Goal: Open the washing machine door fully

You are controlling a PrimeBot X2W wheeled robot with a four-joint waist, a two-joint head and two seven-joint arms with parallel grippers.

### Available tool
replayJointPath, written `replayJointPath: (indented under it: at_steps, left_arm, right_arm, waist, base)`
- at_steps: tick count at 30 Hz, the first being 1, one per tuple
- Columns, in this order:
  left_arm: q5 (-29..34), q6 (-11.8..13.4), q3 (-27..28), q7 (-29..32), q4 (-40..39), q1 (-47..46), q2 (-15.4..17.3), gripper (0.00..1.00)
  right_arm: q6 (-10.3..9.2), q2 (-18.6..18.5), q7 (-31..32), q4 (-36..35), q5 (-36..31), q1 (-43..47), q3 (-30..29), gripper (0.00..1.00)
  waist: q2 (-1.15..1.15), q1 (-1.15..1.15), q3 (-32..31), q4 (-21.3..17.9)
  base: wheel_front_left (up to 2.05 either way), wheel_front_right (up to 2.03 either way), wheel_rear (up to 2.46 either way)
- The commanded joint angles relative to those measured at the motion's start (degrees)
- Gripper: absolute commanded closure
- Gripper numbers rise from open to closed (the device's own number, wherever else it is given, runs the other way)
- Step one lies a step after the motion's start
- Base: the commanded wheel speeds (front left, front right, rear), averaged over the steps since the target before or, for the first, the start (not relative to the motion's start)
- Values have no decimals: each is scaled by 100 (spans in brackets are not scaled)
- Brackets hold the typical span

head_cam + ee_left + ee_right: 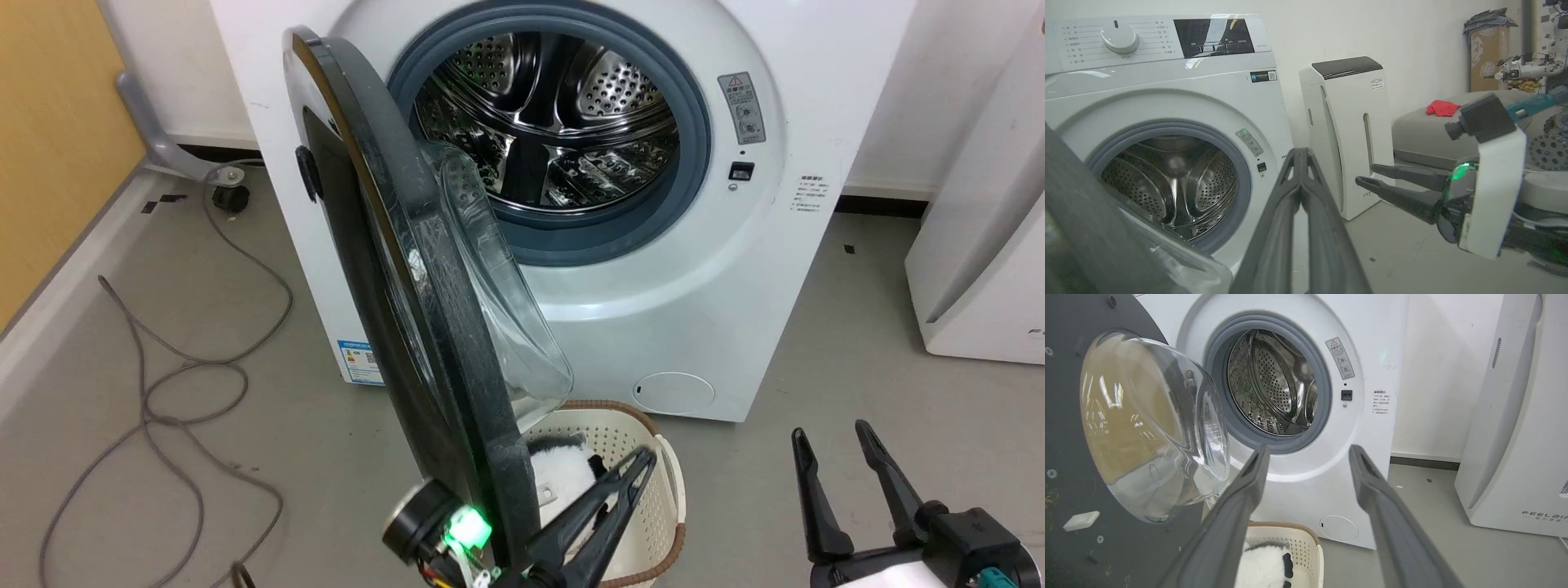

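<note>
Found washing machine door (424,327) swung well out from washing machine (694,310), edge-on to head cam, glass bowl facing drum. Noted left gripper (641,461) w/ fingers pressed together, nothing btwn, just beside door's lower edge, near laundry basket (673,498); unable to confirm contact. Logged right gripper (829,431) fingers spread, nothing held, well apart at lower right.

Below me, a cream perforated laundry basket (663,523) holds a black-and-white plush toy (557,467). A grey cable (145,408) loops across the floor (857,367) to my left; a white FEELBIRD appliance (1515,437) stands at my right.
</note>
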Motion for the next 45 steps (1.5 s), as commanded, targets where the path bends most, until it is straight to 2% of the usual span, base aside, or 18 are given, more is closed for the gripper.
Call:
replayJointPath:
  at_steps: [1, 14, 26, 45]
  left_arm:
    - [-30, 38, -14, -30, 159, 105, 23, 100]
    - [-265, 377, 300, -31, 954, 177, 39, 100]
    - [-354, 472, 536, -31, 1024, 270, 141, 100]
    - [-374, 623, 818, -31, 752, 494, 440, 100]
  right_arm:
    - [5, 26, -25, 14, -43, 61, 8, 0]
    - [5, 26, -25, 65, -82, 82, -52, 0]
    - [5, 26, -25, 89, -20, 124, -96, 0]
    - [5, 26, -25, 78, 115, 141, -114, 0]
  waist:
    - [0, 0, 4, 1]
    - [0, 0, 38, 73]
    - [0, 0, 48, 390]
    - [0, 0, 170, 1694]
  base:
    - [0, 0, 0]
    - [0, 0, 0]
    - [0, 0, 0]
    - [0, 0, 0]
